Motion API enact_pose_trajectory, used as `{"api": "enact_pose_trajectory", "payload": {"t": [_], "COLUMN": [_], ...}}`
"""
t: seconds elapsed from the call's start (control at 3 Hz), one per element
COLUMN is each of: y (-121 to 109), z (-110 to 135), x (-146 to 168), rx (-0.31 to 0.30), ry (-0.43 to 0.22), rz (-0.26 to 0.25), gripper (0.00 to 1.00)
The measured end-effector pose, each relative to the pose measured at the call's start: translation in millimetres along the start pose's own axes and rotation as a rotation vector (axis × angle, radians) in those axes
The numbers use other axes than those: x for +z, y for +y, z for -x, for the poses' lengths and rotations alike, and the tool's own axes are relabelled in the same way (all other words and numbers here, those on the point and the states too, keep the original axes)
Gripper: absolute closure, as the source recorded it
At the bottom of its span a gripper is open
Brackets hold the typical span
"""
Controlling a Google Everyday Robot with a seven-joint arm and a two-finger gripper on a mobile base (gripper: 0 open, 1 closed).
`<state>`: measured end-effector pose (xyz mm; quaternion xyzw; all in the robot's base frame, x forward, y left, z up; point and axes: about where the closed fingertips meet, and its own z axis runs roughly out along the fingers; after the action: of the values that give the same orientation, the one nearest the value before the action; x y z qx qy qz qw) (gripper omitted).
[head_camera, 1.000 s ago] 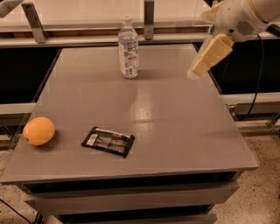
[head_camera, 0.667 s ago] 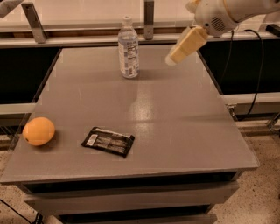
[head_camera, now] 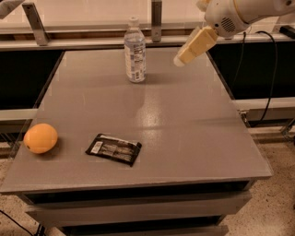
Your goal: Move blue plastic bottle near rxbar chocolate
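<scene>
The blue plastic bottle point(head_camera: 135, 50) stands upright at the far middle of the grey table point(head_camera: 184, 120); it is clear with a white cap and a white printed label. The rxbar chocolate point(head_camera: 114, 148) lies flat near the front left, a black wrapper with a white barcode patch at its left end. My gripper point(head_camera: 179, 59) hangs in the air at the far right of the table, to the right of the bottle and apart from it, holding nothing.
An orange fruit point(head_camera: 40, 138) sits at the front left edge, left of the bar. A rail with metal posts point(head_camera: 156, 14) runs behind the table. Black cables point(head_camera: 272, 69) hang to the right of the table.
My gripper has moved left, from the table's far right edge toward the bottle. The bottle, bar and orange have not moved.
</scene>
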<state>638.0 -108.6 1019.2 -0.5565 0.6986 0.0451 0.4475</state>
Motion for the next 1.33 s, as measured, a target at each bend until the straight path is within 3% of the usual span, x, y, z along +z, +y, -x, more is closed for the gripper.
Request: {"api": "enact_pose_trajectory", "payload": {"t": [0.67, 1.33], "y": [2, 1], "z": [31, 46], "x": [64, 105], "rx": [0.055, 0.096], "ry": [-0.133, -0.220], "rz": [0.070, 0.095], "gripper": [0.00, 0.00]}}
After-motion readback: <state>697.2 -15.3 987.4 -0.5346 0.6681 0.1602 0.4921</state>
